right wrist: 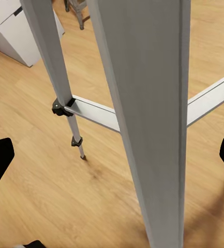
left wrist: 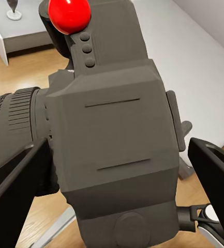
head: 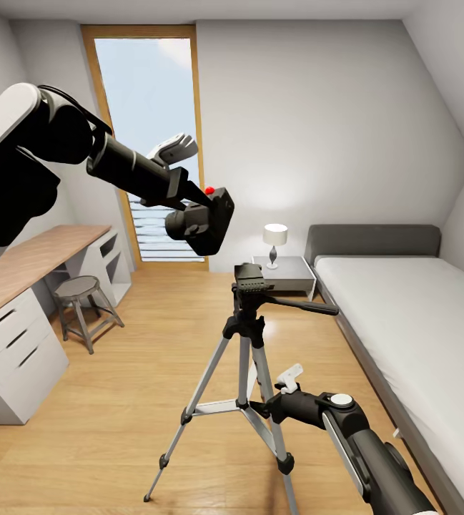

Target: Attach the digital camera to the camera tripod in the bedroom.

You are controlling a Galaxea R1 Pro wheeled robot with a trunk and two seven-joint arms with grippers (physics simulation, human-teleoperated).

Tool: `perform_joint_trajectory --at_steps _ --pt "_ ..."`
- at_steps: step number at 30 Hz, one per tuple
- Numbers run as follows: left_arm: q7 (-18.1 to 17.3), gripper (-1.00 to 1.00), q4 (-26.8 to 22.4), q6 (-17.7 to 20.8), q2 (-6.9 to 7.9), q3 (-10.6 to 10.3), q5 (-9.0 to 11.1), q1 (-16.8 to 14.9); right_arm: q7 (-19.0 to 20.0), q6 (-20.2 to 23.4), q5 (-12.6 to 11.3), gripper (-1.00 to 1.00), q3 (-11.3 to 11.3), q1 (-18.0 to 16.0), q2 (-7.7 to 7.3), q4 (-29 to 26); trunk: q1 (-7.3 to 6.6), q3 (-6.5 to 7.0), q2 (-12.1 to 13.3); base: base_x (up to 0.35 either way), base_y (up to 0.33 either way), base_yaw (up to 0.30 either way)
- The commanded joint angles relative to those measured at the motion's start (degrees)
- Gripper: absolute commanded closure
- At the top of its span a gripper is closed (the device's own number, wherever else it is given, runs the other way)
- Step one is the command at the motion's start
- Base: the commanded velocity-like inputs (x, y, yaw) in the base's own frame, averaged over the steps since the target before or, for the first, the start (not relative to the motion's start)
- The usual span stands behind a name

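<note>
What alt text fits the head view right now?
The left pincer holds the digital camera above the camera tripod head. The right pincer sits at a tripod leg, in a bedroom with bed and desk.

Only text: small dark lettering on the camera (left wrist: 112, 139) lens barrel, left edge of left wrist view, approx mid-height. Runs sideways, cut by frame edge, reads "FOCUS". Dots on cam top by red button = plain, no marks. Nothing legible elsewhere, head or right wrist views incl.
</note>
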Motion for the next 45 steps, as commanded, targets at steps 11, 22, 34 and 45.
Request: perform_joint_trajectory --at_steps 11,22,34,45 --pt "0.5 1.0 -0.1 0.0 0.04 -0.1 0.5 -0.1 0.3 0.2 0.4 -1.0 0.0 -0.1 -0.02 -0.1 0.04 -0.14 -0.1 0.0 0.0 0.0" --pt "0.5 1.0 -0.2 0.0 0.05 -0.4 0.5 -0.1 0.3 0.2 0.4 1.0 0.2 -0.1 -0.02 -0.1 0.04 -0.14 -0.1 0.0 0.0 0.0" --pt "0.5 1.0 -0.2 0.0 0.05 -2.6 0.5 -0.2 0.3 0.2 0.4 1.0 0.2 -0.1 -0.02 -0.1 0.04 -0.14 -0.1 0.0 0.0 0.0" --pt "0.4 1.0 -2.0 0.0 0.67 -6.2 0.5 -0.5 0.3 0.2 0.4 1.0 0.2 -0.1 -0.02 -0.1 0.04 -0.14 -0.1 0.0 0.0 0.0"
